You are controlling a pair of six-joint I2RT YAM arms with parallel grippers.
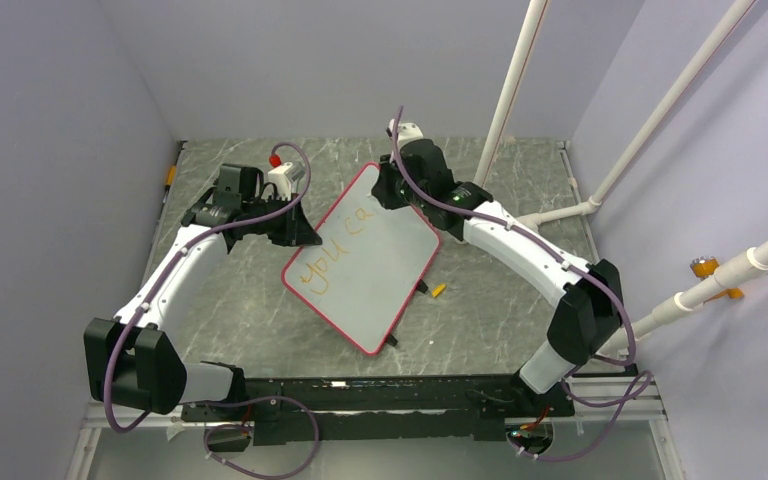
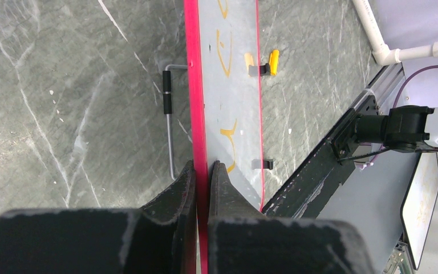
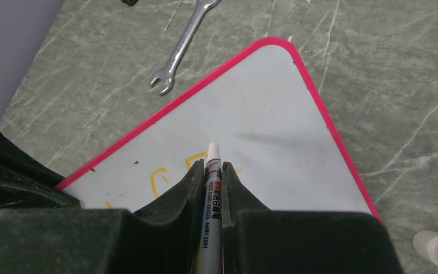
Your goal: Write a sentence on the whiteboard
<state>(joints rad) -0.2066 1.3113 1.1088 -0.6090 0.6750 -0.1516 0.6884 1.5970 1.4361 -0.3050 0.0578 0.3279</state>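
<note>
The whiteboard (image 1: 370, 275), pink-framed, is held up askew over the table's middle. Orange writing, the sentence (image 1: 335, 248), reads roughly "you ca" along its upper left part. My left gripper (image 2: 203, 165) is shut on the board's pink left edge (image 2: 196, 103), one finger on each face. My right gripper (image 3: 212, 166) hangs over the board's far corner (image 3: 285, 131), shut on a white marker (image 3: 213, 153). The marker's tip points at the board just past the last orange strokes (image 3: 159, 178). Whether the tip touches the surface I cannot tell.
A yellow marker cap (image 1: 438, 291) lies on the table by the board's right edge, near a black clip (image 1: 422, 288). A steel wrench (image 3: 179, 51) lies beyond the board's far edge. A bent metal rod with a black sleeve (image 2: 168, 114) lies left of the board. White pipes (image 1: 650, 120) stand at the right.
</note>
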